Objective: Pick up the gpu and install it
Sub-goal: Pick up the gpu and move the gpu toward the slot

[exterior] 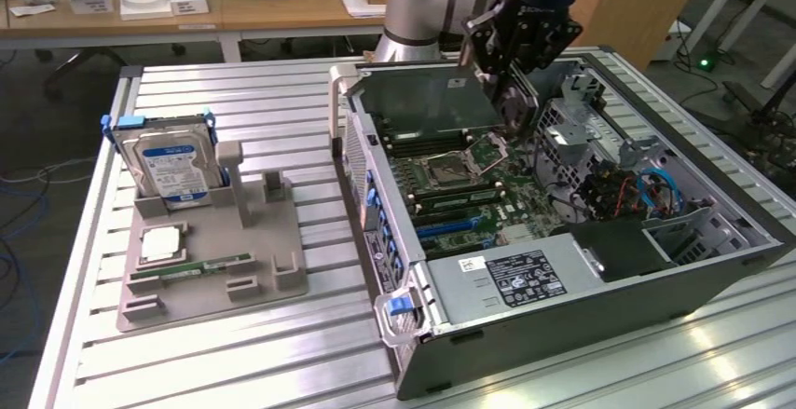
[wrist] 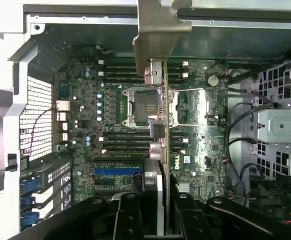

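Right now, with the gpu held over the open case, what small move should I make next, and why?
Probably shift sideways toward the blue expansion slot without descending yet. The gripper holds the gpu above the motherboard, and in the wrist view its edge crosses the CPU socket, well off that slot. Lowering here would likely hit the socket.

Hard drive (exterior: 171,169) stands upright in grey holder (exterior: 267,241); memory stick (exterior: 203,266) lies flat there
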Controlling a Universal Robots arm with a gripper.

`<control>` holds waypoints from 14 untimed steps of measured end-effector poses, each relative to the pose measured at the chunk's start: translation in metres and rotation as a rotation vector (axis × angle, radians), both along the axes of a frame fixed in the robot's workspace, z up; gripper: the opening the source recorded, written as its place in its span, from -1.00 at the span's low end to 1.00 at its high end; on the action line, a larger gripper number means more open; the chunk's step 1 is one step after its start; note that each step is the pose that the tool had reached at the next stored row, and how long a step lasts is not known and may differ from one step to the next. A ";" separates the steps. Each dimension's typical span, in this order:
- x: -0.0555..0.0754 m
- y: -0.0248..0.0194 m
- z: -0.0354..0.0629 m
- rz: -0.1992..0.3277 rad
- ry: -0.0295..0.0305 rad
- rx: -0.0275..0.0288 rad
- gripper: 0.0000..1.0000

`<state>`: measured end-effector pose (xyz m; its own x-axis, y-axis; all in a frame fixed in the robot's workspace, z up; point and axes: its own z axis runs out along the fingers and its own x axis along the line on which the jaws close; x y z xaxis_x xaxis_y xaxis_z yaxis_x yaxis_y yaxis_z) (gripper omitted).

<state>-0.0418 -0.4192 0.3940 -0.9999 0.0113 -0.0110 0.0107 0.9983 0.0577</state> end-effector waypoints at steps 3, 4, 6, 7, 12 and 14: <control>0.003 0.0000 -0.0002 0.000 0.0000 0.0002 -0.44; 0.005 0.0000 -0.0002 0.000 -0.0001 0.0000 -0.44; 0.008 0.0000 -0.0004 0.000 -0.0001 0.0001 -0.44; 0.009 0.0000 -0.0004 0.000 0.0000 0.0000 -0.44; 0.016 0.0000 -0.0007 0.000 0.0000 0.0000 -0.44; 0.016 0.0000 -0.0007 0.000 0.0001 -0.0001 -0.44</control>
<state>-0.0253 -0.4193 0.3933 -0.9999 0.0114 -0.0110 0.0107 0.9983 0.0576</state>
